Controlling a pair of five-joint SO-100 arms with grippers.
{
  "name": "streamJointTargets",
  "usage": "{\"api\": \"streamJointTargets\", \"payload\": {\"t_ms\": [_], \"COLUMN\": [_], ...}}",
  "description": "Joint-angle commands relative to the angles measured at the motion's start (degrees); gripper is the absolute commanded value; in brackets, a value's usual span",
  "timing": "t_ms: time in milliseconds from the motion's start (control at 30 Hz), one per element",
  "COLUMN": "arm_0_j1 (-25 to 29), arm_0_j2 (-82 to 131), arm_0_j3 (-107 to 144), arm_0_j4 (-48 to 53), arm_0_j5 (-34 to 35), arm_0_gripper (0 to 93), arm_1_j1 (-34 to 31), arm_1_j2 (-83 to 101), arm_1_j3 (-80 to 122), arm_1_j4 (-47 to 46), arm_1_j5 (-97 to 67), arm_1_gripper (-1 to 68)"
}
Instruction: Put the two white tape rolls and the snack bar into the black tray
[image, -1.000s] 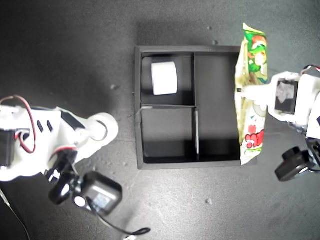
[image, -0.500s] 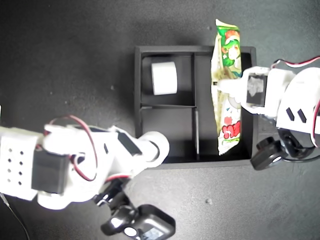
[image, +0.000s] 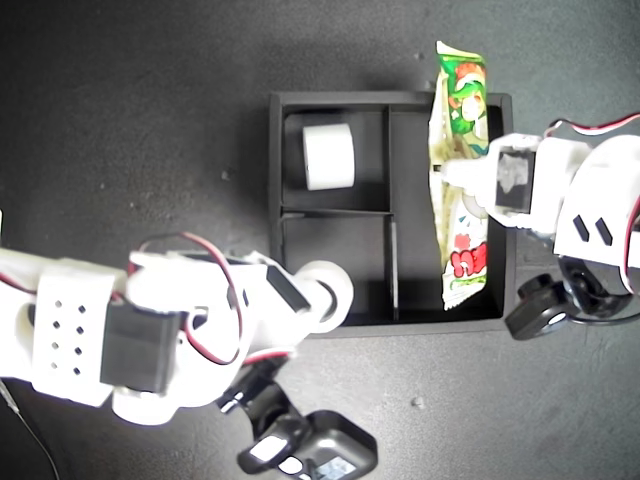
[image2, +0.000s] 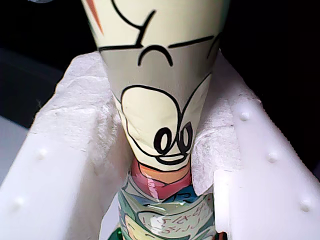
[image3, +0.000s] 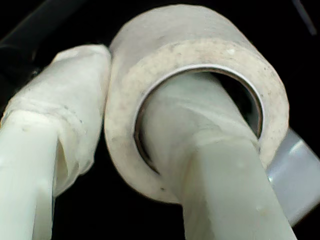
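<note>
My first gripper has its two white padded fingers pressed tight on the snack bar. The wrapper is squeezed between them, so the fingers stand only a narrow way apart. In the exterior view this gripper comes in from the exterior view's right and holds the snack bar near its middle. The bar runs along the long section of the black tray, close to the wall on the exterior view's right. Its far crinkled end sticks out past the tray's wall. I cannot tell if the bar touches the tray floor.

My second gripper holds a white tape roll. One finger goes through the hole of the roll. The other finger, wrapped in white, presses on the outside of the roll. The ring is pinched between the two. In the exterior view this gripper is mostly hidden under its white arm, and the roll shows just at the tray's near wall, by the small section on the exterior view's left.

The other white tape roll lies on its side in the small far section of the tray. The tray sits on a dark surface.
</note>
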Motion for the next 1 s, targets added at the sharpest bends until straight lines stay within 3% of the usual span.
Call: {"api": "streamJointTargets", "payload": {"t_ms": [0, 33, 133, 267, 367, 533, 667, 967], "arm_0_j1": [0.62, 0.7, 0.62, 0.53, 0.0, -2.72, -4.48, -5.19], "arm_0_j2": [-0.44, -0.53, -0.44, -0.26, 3.43, 22.32, 40.69, 75.94], "arm_0_j3": [-4.75, -5.01, -5.1, -4.75, -2.37, 18.81, 39.81, 78.4], "arm_0_j4": [2.2, 2.64, 3.87, 4.66, 7.12, 6.42, 2.64, -4.31], "arm_0_j5": [-0.44, -0.7, -1.41, -1.93, -2.46, -4.22, -5.98, -11.6], "arm_0_gripper": [12.1, 13.1, 14.1, 14.4, 8.7, 0.2, 0.2, 0.1], "arm_1_j1": [0.88, 0.97, 0.97, 0.97, 0.97, 2.02, 4.57, 7.21], "arm_1_j2": [0.53, 0.53, 0.97, 1.23, 2.2, 9.58, 21.71, 56.34], "arm_1_j3": [-0.18, -0.09, 0.18, -0.62, -3.6, -9.84, -3.87, 37.88], "arm_1_j4": [1.49, 2.11, 3.6, 5.98, 9.76, 20.39, 23.2, 9.67], "arm_1_j5": [0.26, 0.18, -0.26, -0.26, 0.88, 8.53, 21.62, 46.76], "arm_1_gripper": [13.9, 18.5, 21.4, 21.9, 20.8, 13.6, -0.2, -0.4]}}
